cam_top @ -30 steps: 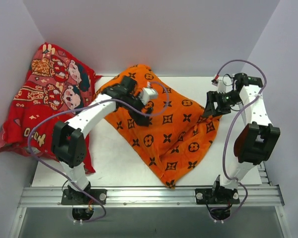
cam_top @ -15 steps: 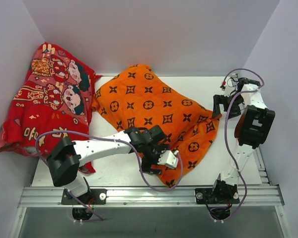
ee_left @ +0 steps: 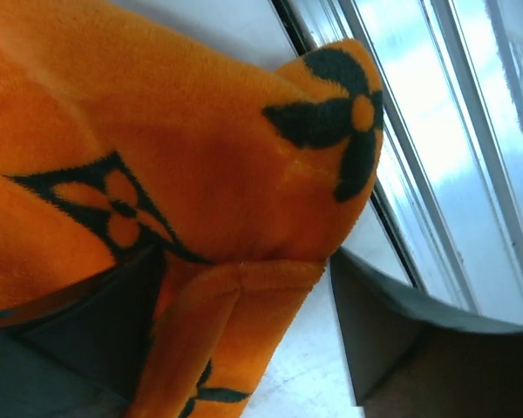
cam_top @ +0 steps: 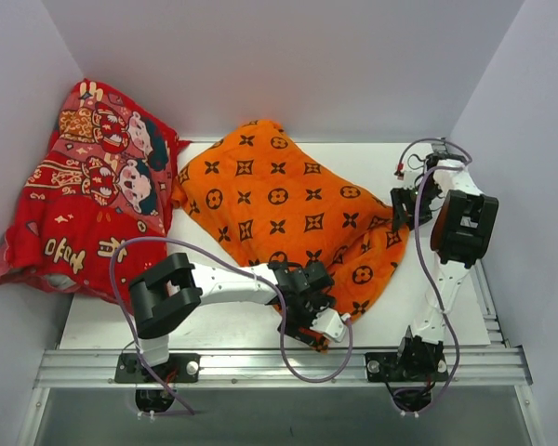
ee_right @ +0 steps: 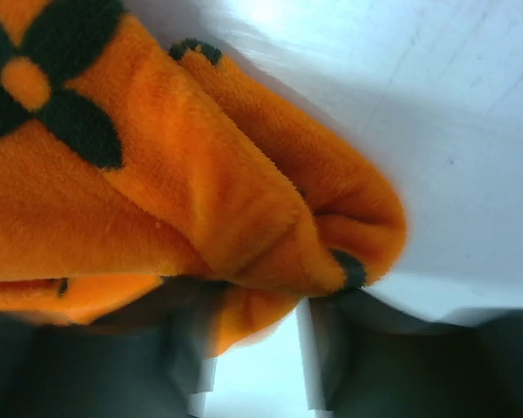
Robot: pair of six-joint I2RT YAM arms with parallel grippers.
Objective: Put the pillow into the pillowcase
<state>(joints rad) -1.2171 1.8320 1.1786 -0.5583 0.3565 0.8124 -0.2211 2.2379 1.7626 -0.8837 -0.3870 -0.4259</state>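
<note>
The orange pillowcase (cam_top: 288,209) with black flower motifs lies flat across the middle of the table. The pillow is the red one against the left wall. My left gripper (cam_top: 309,321) is at the case's near corner. In the left wrist view (ee_left: 244,348) its jaws are open, and an orange flap (ee_left: 209,340) lies against the left finger with bare table between it and the right finger. My right gripper (cam_top: 402,206) is at the case's right corner. In the right wrist view (ee_right: 257,357) its jaws stand apart, with a folded orange corner (ee_right: 244,226) hanging between them.
The red cartoon-printed pillow leans against the left wall. The table's metal front rail (cam_top: 279,364) runs just below the left gripper. White walls close in the back and both sides. Purple cables loop off both arms.
My left arm swung from the pillowcase's far left part down to its near corner. My right arm came down, its gripper staying at the right corner.
</note>
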